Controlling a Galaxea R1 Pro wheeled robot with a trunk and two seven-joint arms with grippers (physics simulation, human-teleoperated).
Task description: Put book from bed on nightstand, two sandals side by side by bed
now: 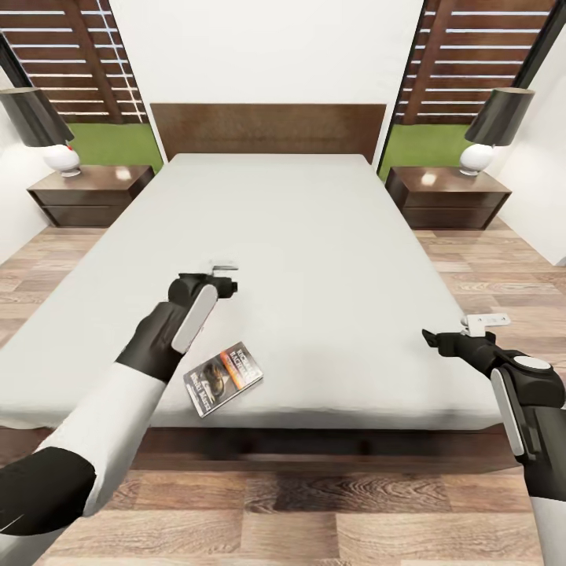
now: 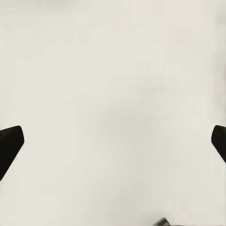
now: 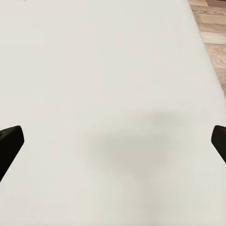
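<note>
Our left pincer (image 1: 228,284) hovers released over the smooth light-grey mattress of the dark wood-framed bed (image 1: 314,236). The thin rectangular orange-banded paperback book (image 1: 223,378) lies flat nearer to us than it, near the foot edge. Our right pincer (image 1: 431,339) is likewise released.

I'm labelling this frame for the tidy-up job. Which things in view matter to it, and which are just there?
Part of the job:
- book, on the bed near its foot edge
- left nightstand
- right nightstand
- left gripper and right gripper, both open over the mattress

Just there:
- left lamp
- right lamp
</note>
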